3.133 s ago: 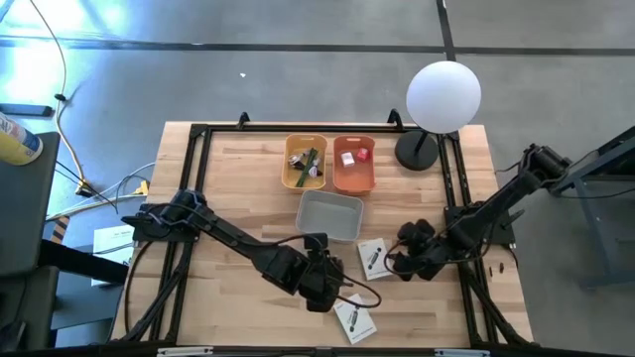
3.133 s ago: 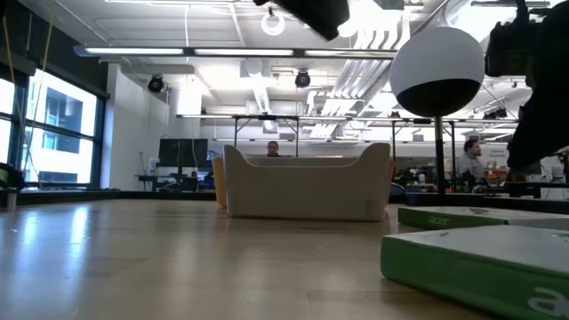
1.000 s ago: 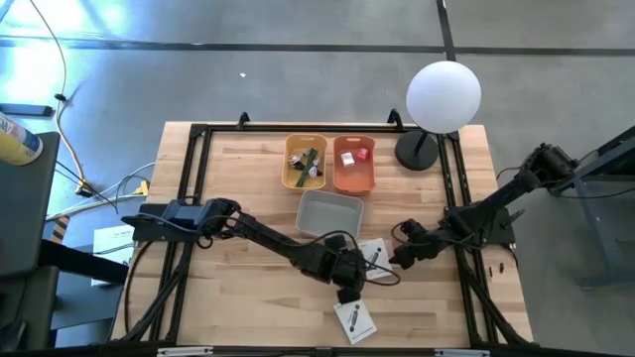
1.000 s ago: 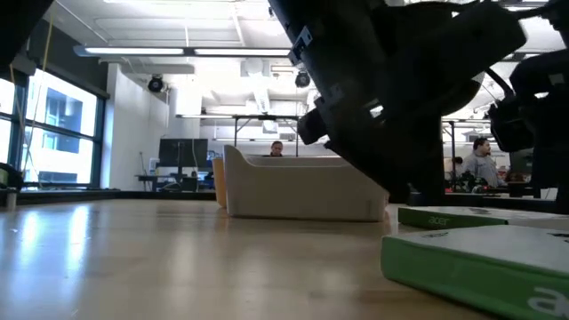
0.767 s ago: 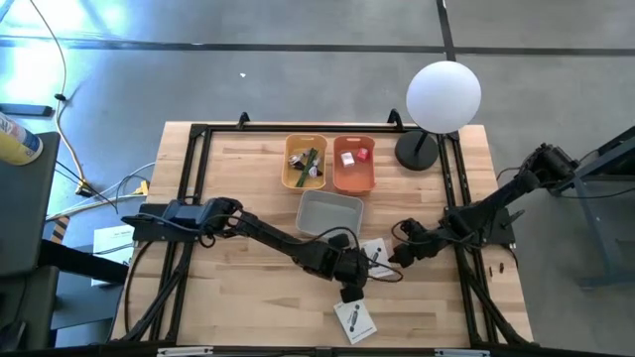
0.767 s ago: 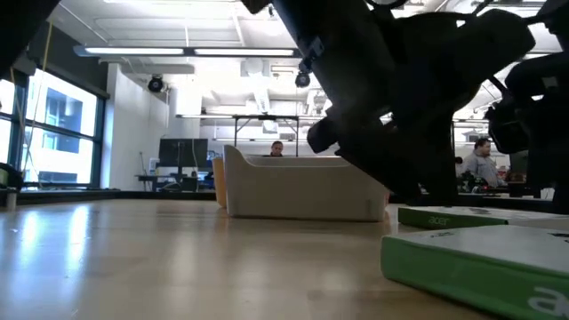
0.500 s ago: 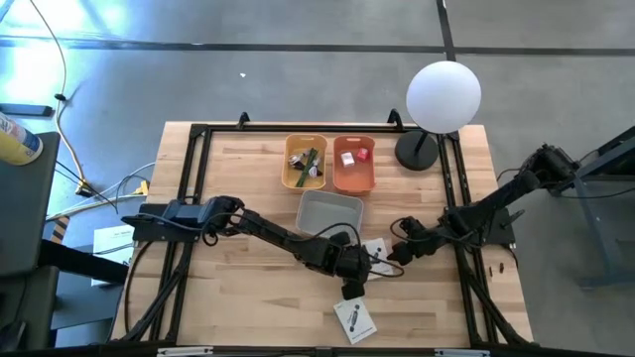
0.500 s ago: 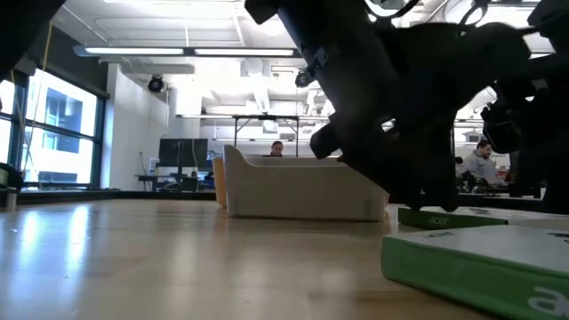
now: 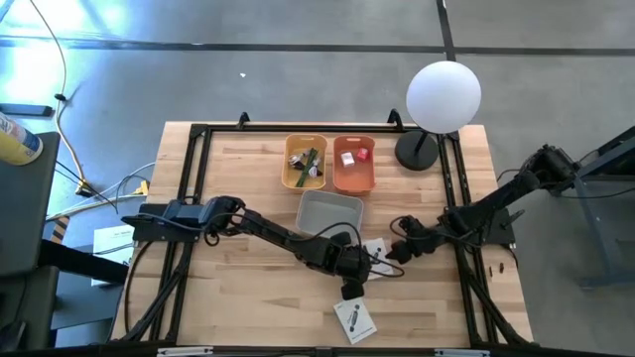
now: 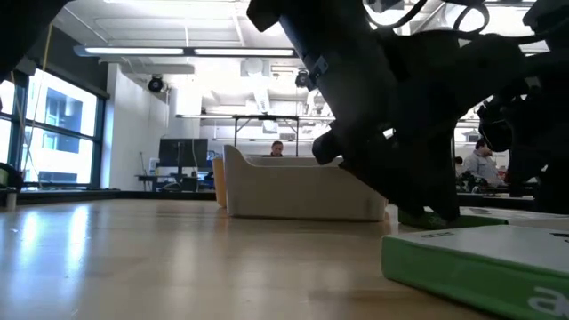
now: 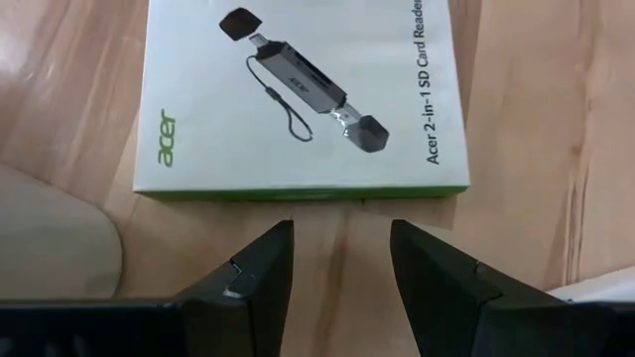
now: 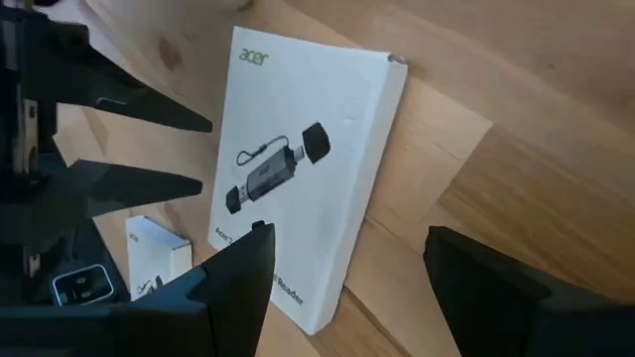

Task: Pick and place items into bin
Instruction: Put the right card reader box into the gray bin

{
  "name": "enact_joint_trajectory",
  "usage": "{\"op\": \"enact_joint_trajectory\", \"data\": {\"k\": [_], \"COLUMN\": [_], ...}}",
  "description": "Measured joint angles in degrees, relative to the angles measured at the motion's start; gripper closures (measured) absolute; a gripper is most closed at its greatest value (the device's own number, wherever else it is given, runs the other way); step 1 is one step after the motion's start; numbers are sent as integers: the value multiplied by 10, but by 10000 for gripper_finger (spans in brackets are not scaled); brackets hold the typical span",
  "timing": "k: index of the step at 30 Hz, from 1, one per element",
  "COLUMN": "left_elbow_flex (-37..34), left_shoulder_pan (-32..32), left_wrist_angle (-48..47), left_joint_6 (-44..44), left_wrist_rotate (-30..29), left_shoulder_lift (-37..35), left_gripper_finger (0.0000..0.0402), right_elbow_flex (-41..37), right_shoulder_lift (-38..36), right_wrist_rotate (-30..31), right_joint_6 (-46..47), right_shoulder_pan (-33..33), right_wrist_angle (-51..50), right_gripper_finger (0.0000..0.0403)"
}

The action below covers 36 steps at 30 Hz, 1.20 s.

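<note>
A wooden table (image 9: 238, 188) carries a black frame (image 9: 198, 134) along its edges, and a lamp (image 9: 444, 96) with a white globe and a dark round base stands at its far right corner. Off the table's left side, cables (image 9: 99, 183) and a sheet of paper (image 9: 111, 241) lie on the grey floor, with a yellow can (image 9: 18, 137) on a dark stand farther out. In the low view the room behind the table shows ceiling lights, windows (image 10: 53, 124) and a seated person (image 10: 481, 165).

Overhead camera looks down at an angle on the whole table (image 9: 238, 198). A table-height camera looks level toward the grey bin (image 10: 302, 187). Both wrist cameras sit close above one white packet (image 11: 303, 94), from opposite ends.
</note>
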Motion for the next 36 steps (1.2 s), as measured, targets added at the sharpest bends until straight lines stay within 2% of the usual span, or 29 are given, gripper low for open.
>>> {"op": "enact_joint_trajectory", "data": {"k": [16,29,36], "left_elbow_flex": [0,0,0], "left_shoulder_pan": [-1,-1,-1], "left_wrist_angle": [1,-1,-2], "left_joint_6": [13,14,13], "left_wrist_rotate": [-4,-3,-2], "left_shoulder_lift": [0,0,0], "left_gripper_finger": [245,245,245], "right_elbow_flex": [0,57,59], "right_shoulder_lift": [3,117,142], "right_wrist_rotate": [18,31,13], "right_joint_6": [0,-38,-25], "right_shoulder_pan": [-6,-5,-1], "right_wrist_angle": [20,35,49], "right_gripper_finger": [155,155,155]}}
